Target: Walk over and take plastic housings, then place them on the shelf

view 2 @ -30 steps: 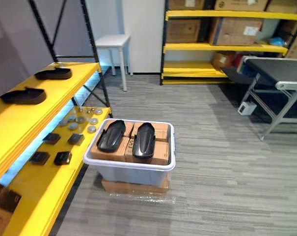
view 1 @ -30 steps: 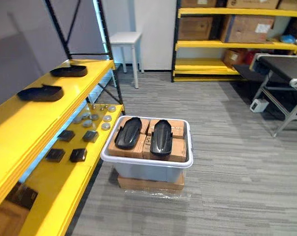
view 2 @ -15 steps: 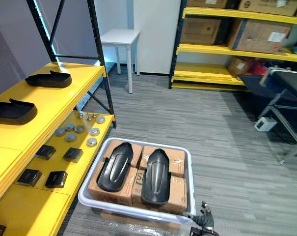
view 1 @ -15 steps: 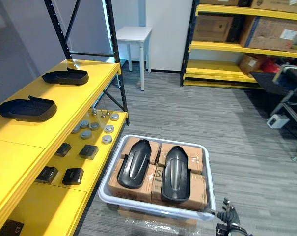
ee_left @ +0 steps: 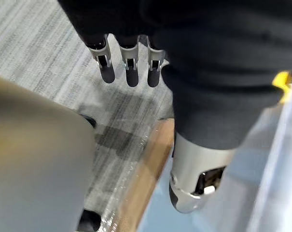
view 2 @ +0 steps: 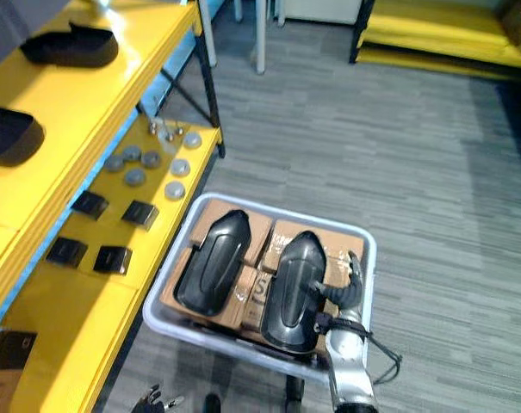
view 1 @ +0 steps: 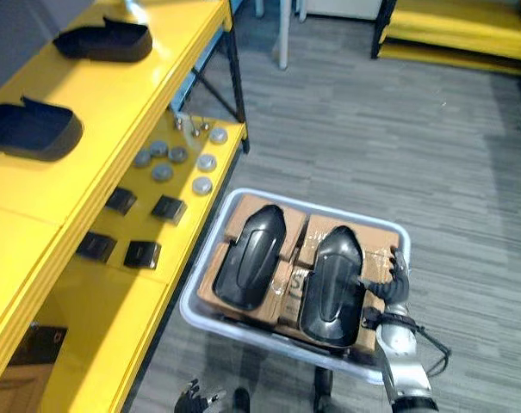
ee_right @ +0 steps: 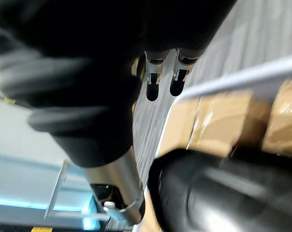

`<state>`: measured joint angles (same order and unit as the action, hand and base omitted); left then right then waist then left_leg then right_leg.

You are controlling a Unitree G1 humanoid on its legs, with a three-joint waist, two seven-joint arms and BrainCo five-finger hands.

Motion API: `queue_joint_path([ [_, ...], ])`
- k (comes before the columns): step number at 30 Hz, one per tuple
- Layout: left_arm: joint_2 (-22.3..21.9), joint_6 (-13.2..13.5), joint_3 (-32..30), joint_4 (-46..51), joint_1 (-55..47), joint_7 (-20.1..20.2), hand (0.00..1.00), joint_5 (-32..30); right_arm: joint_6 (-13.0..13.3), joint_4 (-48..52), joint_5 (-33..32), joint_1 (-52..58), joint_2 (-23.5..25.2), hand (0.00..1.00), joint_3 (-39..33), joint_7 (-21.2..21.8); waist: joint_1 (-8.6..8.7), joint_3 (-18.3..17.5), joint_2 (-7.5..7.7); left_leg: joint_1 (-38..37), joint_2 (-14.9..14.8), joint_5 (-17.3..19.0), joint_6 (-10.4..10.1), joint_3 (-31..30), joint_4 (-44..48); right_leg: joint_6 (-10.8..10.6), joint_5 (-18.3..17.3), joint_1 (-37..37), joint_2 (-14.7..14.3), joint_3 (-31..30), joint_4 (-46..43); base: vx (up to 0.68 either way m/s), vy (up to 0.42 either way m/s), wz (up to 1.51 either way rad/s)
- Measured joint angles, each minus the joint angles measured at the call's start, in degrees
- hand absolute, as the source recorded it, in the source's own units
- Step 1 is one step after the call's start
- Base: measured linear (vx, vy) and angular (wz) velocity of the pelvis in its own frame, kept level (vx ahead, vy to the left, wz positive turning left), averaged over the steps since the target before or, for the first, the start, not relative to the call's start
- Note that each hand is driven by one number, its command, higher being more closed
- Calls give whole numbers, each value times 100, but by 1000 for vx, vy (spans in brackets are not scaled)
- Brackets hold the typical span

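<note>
Nearest: left hand (ee_left: 132, 72) hanging over floor (ee_left: 44, 53), fingers straight, empty. Next, right hand (view 1: 396, 277) inside bin (view 1: 329, 208), fingers loosely open, gripping nothing, just beside right housing (view 1: 331, 284); left housing (view 1: 250, 256) alongside, both flat on cardboard boxes (view 1: 376, 245). Far left on yellow shelf (view 1: 114, 112): third housing (view 1: 27, 129), fourth housing (view 1: 105, 39) behind it.

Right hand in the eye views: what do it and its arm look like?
The right hand has a dark ribbed cover and silver fingers with dark tips, on a smooth silver-grey forearm. The left hand has the same silver, dark-tipped fingers.
</note>
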<state>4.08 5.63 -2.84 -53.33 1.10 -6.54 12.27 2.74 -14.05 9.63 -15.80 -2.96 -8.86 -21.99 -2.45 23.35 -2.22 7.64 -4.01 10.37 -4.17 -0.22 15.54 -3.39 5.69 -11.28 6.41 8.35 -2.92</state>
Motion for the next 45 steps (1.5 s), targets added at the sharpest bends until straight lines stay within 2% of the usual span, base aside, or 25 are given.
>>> queue_joint_path([
  [4,63,17,215,0,213,-109,0,81,-174,-400,-5,-225,8,0,-14,-174,-57,155,-14,422,7,143,60,5,300,9,100,-325,0,-35,-37,-89,55,-5],
  [6,76,26,275,-15,359,-212,0,127,-346,-761,-5,-285,12,0,-25,-286,-91,230,-19,702,6,209,77,24,534,6,112,-576,0,-107,-161,-75,54,-10],
  [9,98,32,433,-36,482,-308,0,234,-501,-807,12,-284,53,0,-35,-428,-128,280,-49,945,8,233,80,29,700,6,113,-816,6,-147,-288,-83,30,-7],
  [15,124,99,585,-39,551,-538,0,336,-704,-802,596,-381,101,0,-45,-869,-129,326,-57,1111,-6,235,82,23,781,34,138,-1011,-6,-163,-395,-68,-3,-1],
  [16,137,122,632,-31,556,-555,0,336,-720,-802,668,-374,110,100,-59,-907,-138,329,-56,1134,-6,235,82,26,773,37,157,-1044,-9,-174,-395,-37,0,-6],
  [19,141,153,664,-35,583,-568,0,340,-776,-839,666,-450,116,100,-182,-1060,-144,356,-73,1198,-7,236,83,57,770,39,239,-1114,-26,-252,-336,-47,9,-11],
  [21,144,153,674,-70,599,-569,0,340,-787,-1250,654,-829,3,100,-408,-1112,-141,358,-77,1221,-8,236,84,112,763,36,312,-1140,-35,-309,-265,-35,15,-13],
  [25,150,154,804,-191,724,-569,0,387,-857,-2060,457,-1521,-455,100,-729,-1039,-165,389,-139,1258,-4,234,86,63,763,34,370,-1140,-39,-294,-211,-18,8,1],
  [28,171,150,872,-195,744,-565,0,453,-885,-2713,244,-2068,-730,100,-946,-860,-174,395,-154,1274,-6,222,98,2,765,49,412,-1114,-57,-269,-154,-13,1,4],
  [32,111,141,883,-193,724,-542,0,464,-904,-4093,171,-2857,-1403,100,-900,-376,-233,434,-306,1078,-1,214,109,-50,755,50,439,-831,-54,-155,-53,-13,9,9],
  [36,112,138,880,-164,703,-430,0,688,-1043,-4653,203,-3364,-1753,100,-627,30,-272,457,-361,982,-4,214,110,-148,709,64,492,-648,-71,-85,79,-13,5,11],
  [38,108,108,876,25,587,-404,0,793,-1112,-4561,292,-3385,-1815,100,-239,177,-274,457,-361,842,-19,211,111,-158,673,73,544,-450,-93,-49,229,27,7,5],
  [40,97,93,867,725,300,-340,0,959,-1148,-4013,601,-3144,-1856,100,136,288,-242,452,-362,652,-25,210,109,-158,649,69,565,-200,-106,-10,361,45,22,3],
  [41,81,96,866,1150,141,-320,0,1013,-1146,-3576,772,-2913,-1874,100,304,313,-236,444,-363,548,-28,210,109,-160,624,67,566,-80,-110,-7,415,50,30,7],
  [42,32,108,862,1912,-118,-308,0,1030,-1137,-2844,1212,-2509,-1883,100,517,378,-218,354,-357,429,-24,210,109,-164,540,65,567,41,-108,7,478,65,34,6],
  [45,-95,114,802,3312,-585,-295,0,1036,-1134,-1555,1897,-1582,-1837,100,702,530,-195,80,-350,244,-11,205,116,-169,373,62,568,243,-104,31,642,74,19,4],
])
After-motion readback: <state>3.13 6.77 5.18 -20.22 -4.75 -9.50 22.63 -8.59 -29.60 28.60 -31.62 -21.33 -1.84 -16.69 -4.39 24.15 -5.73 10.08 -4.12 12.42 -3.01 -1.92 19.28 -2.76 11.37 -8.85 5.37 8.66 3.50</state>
